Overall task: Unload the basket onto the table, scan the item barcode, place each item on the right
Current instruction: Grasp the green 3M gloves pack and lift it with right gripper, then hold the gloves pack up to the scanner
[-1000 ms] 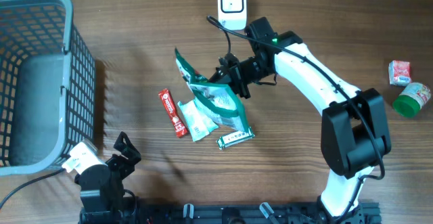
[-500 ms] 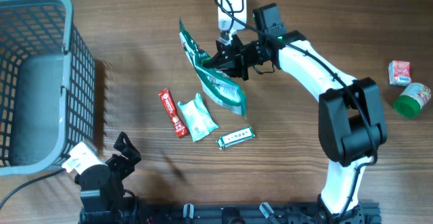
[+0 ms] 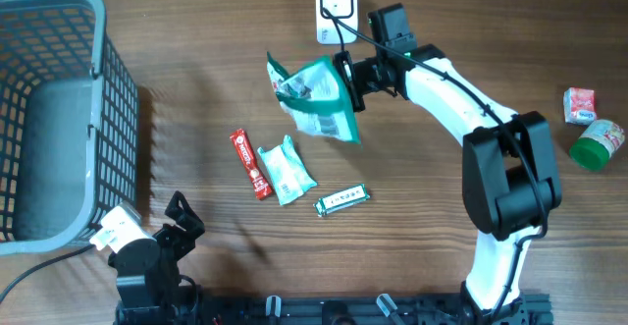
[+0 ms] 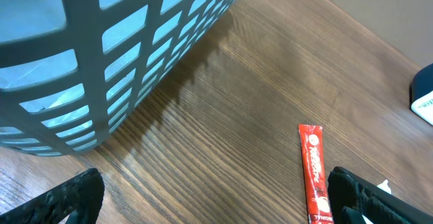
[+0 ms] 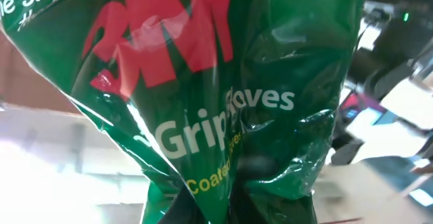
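A green plastic bag of grip gloves [image 3: 316, 101] hangs above the table just below the white barcode scanner [image 3: 336, 3]. My right gripper [image 3: 345, 81] is shut on the bag's right edge. In the right wrist view the bag [image 5: 223, 82] fills the frame, its red logo and white lettering facing the camera, and the gripper [image 5: 233, 209] pinches its lower end. No barcode shows in any view. My left gripper [image 3: 182, 219] rests at the table's front left, open with nothing in it. In the left wrist view it [image 4: 213, 204] stands wide over the wood, the red stick pack by its right finger.
A grey basket [image 3: 98, 119] stands at the left. A red stick pack [image 3: 250, 164], a pale green packet [image 3: 287, 171] and a green bar [image 3: 340, 199] lie mid-table. A pink pack [image 3: 579, 104] and a green-capped bottle [image 3: 599, 143] sit at the right edge.
My right gripper has lifted the green bag off the items on the table and carried it up toward the scanner, turning it. The left arm has not moved.
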Controlling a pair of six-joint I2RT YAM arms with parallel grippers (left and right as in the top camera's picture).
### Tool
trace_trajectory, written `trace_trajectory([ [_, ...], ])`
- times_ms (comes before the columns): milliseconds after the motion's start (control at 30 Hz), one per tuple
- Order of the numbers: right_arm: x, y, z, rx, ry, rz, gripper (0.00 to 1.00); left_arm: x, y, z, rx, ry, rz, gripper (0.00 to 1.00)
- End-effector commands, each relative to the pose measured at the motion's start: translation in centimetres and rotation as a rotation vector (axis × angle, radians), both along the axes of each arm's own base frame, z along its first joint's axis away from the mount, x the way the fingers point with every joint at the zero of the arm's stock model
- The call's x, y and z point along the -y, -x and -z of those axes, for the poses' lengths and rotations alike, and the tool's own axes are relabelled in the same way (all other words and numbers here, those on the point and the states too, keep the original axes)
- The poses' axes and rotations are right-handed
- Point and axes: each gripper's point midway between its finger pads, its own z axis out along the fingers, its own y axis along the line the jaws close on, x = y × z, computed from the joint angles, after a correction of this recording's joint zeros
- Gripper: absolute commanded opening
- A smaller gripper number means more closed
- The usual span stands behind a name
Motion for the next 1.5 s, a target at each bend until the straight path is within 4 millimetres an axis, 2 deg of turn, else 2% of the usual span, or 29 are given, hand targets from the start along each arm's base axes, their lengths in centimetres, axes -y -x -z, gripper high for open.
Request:
trace_trajectory([
  [0, 0.9, -0.4, 0.1, -0.178, 0.034, 0.005, 0.04, -0.2, 0.0, 0.2, 0.000, -0.002, -0.014, 1.00],
  [167, 0.8, -0.4, 0.1, -0.153, 0.024, 0.003, 0.04, -0.2, 0.0, 0.2, 0.000, -0.001, -0.014, 1.00],
  [300, 0.2, 0.0, 0.2, 0.174, -0.080, -0.008, 0.04, -0.2, 0.0, 0.2, 0.001, -0.002, -0.014, 1.00],
  [367, -1.4, 0.0, 2.1, 0.442, -0.052, 0.002, 0.04, -0.2, 0.0, 0.2, 0.000, -0.002, -0.014, 1.00],
  [400, -2.1, 0.2, 2.9, 0.508, -0.027, -0.003, 0.04, -0.2, 0.0, 0.2, 0.000, -0.001, -0.014, 1.00],
  [433, -3.2, -0.5, 5.8, 0.645, 0.128, 0.010, 0.04, -0.2, 0.0, 0.2, 0.000, -0.001, -0.014, 1.00],
  [467, -3.3, -1.9, 8.8, 0.731, 0.327, 0.045, 0.04, -0.2, 0.0, 0.2, 0.000, -0.001, -0.014, 1.00],
  [600, -1.4, -4.7, 12.1, 0.829, 0.599, 0.108, 0.04, -0.2, 0.0, 0.1, 0.001, -0.001, -0.014, 1.00],
  [667, -0.5, -4.2, 12.7, 0.812, 0.636, 0.085, 0.04, -0.2, 0.0, 0.2, 0.000, -0.001, -0.014, 1.00],
  [767, 3.1, -4.4, 14.6, 0.696, 0.912, 0.146, 0.04, -0.2, 0.0, 0.2, 0.000, -0.002, -0.014, 1.00],
  [900, 8.2, -4.8, 11.8, 0.534, 1.213, 0.399, 0.04, -0.2, 0.0, 0.2, 0.001, -0.001, -0.014, 1.00],
  [933, 10.1, -5.1, 10.4, 0.445, 1.304, 0.559, 0.04, -0.2, 0.0, 0.2, 0.001, -0.001, -0.014, 1.00],
  [967, 10.8, -5.5, 9.7, 0.408, 1.323, 0.641, 0.04, -0.2, 0.0, 0.2, 0.001, -0.002, -0.014, 1.00],
  [1033, 11.2, -6.9, 8.0, 0.465, 1.300, 0.712, 0.04, -0.2, 0.0, 0.2, 0.000, -0.001, -0.014, 1.00],
  [1200, 11.4, -12.2, 5.7, 0.660, 1.266, 0.906, 0.05, -0.2, 0.0, 0.2, 0.001, -0.001, -0.014, 1.00],
  [1233, 11.9, -13.5, 4.9, 0.699, 1.275, 0.981, 0.05, -0.2, 0.0, 0.1, 0.001, -0.001, -0.014, 1.00],
  [1333, 13.2, -15.4, 3.5, 0.746, 1.292, 1.103, 0.05, -0.2, 0.0, 0.2, 0.001, -0.001, -0.014, 1.00],
  [1467, 15.4, -19.8, 3.3, 0.757, 1.266, 1.240, 0.05, -0.2, 0.0, 0.2, 0.000, -0.002, -0.014, 1.00],
])
